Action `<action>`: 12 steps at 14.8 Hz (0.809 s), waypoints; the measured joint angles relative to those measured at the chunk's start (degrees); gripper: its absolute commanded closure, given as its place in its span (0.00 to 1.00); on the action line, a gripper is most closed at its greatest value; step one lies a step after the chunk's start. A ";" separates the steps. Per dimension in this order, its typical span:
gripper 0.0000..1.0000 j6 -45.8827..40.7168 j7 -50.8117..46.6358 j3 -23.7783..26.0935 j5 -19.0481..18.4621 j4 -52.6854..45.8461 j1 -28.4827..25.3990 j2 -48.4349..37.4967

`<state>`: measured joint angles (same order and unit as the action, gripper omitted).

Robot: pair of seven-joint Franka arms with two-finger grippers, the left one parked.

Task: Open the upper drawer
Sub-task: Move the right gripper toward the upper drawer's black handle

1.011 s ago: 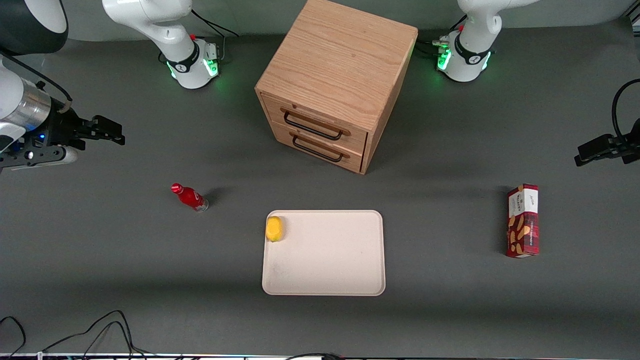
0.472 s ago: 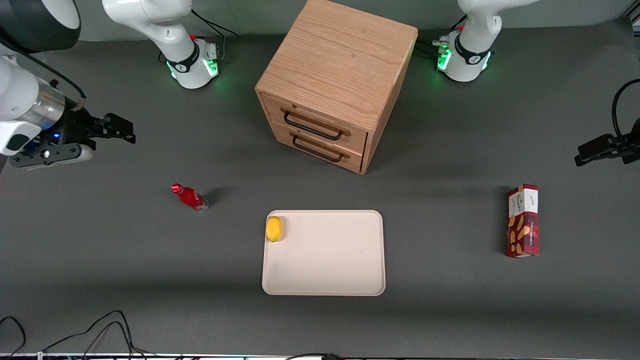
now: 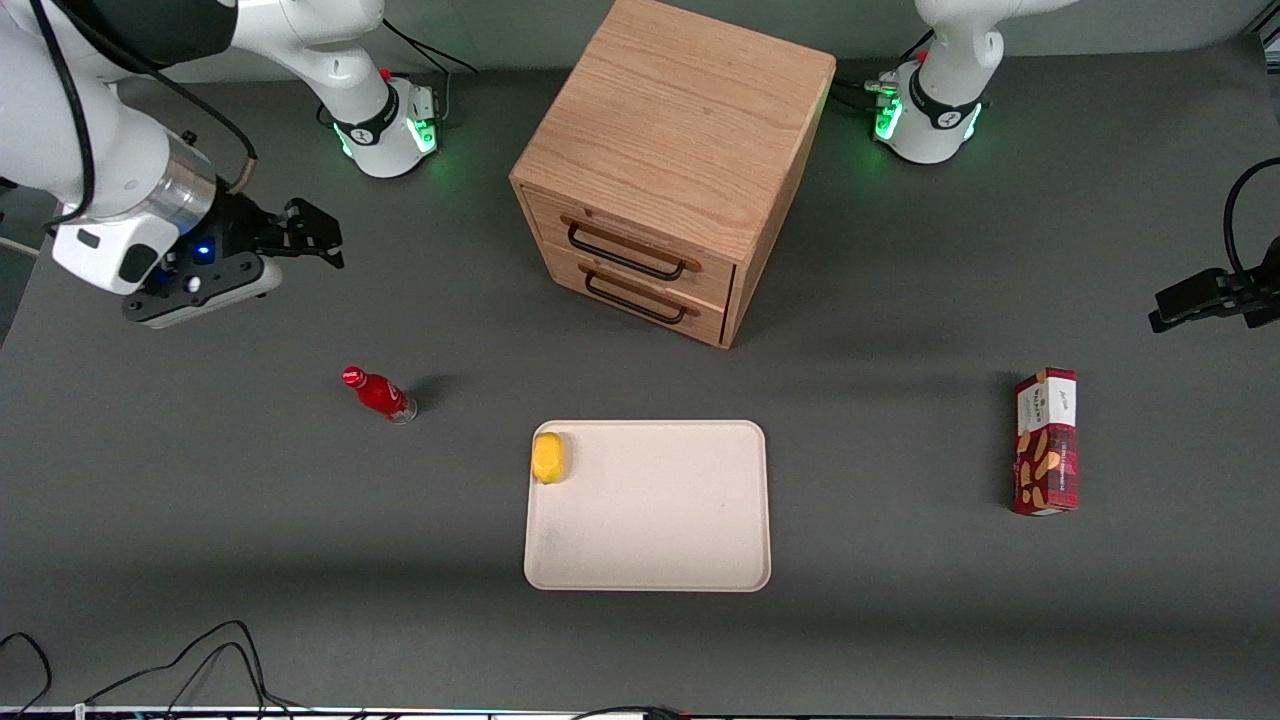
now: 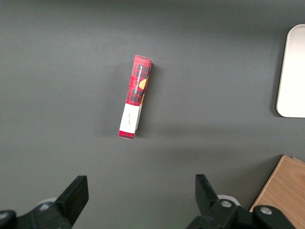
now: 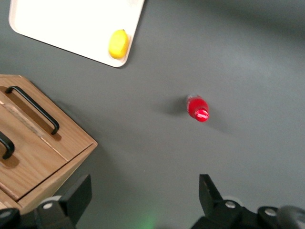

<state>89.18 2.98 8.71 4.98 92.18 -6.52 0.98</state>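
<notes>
grey table point(image 3: 900, 620): upper drawer point(image 3: 628, 244) faces gripper point(image 3: 318, 238) diagonally.

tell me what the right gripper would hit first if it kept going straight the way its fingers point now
Probably the grey table. The right gripper, fingers spread with nothing between them, points down at bare table near the red bottle. Its height is unclear, so that is a guess.
</notes>
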 measured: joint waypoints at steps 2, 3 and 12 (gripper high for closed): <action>0.00 1.68 0.18 1.69 0.24 -0.03 -0.02 0.89; 0.00 2.89 0.20 2.76 0.29 -0.03 -0.05 1.52; 0.00 5.23 2.46 12.30 0.32 -6.00 -0.15 11.26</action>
<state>94.42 5.44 21.01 5.30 86.18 -6.67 12.24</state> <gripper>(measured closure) 0.000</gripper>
